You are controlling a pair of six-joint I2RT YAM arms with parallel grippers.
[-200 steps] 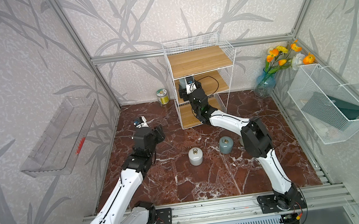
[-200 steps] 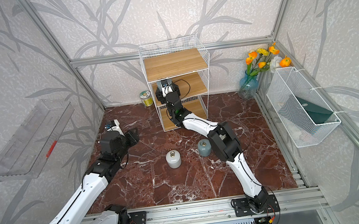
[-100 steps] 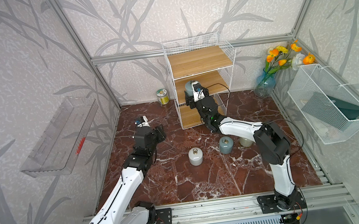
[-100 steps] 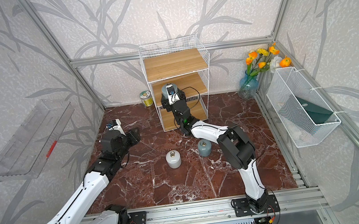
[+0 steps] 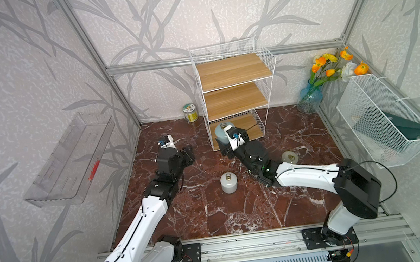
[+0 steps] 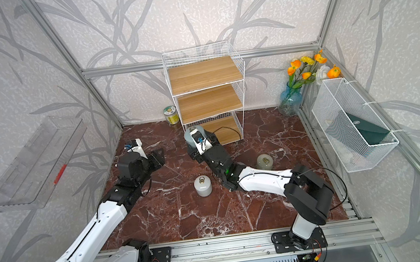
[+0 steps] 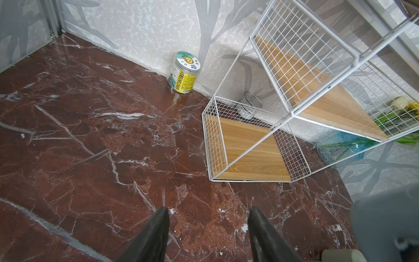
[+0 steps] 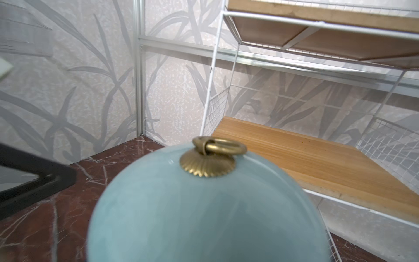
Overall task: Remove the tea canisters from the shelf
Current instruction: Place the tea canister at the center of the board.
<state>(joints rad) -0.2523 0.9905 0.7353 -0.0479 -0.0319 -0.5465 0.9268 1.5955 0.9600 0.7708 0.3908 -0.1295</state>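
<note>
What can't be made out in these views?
- Base of the blue-grey canister: cut off in the right wrist view, hidden by the right gripper in both top views; lifted or resting, unclear.
- Silver can behind the shelf: label screened by mesh, left wrist view.
- Grey shape, left wrist view: blurred, cut by edge.

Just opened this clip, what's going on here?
The right tool grips a blue-grey cylindrical tea canister with a brass ring pull, holding it just in front of the bottom level of the white wire shelf. All three wooden boards look bare. A white canister and a beige canister stand on the red marble floor. The left tool hangs open and empty over the floor.
</note>
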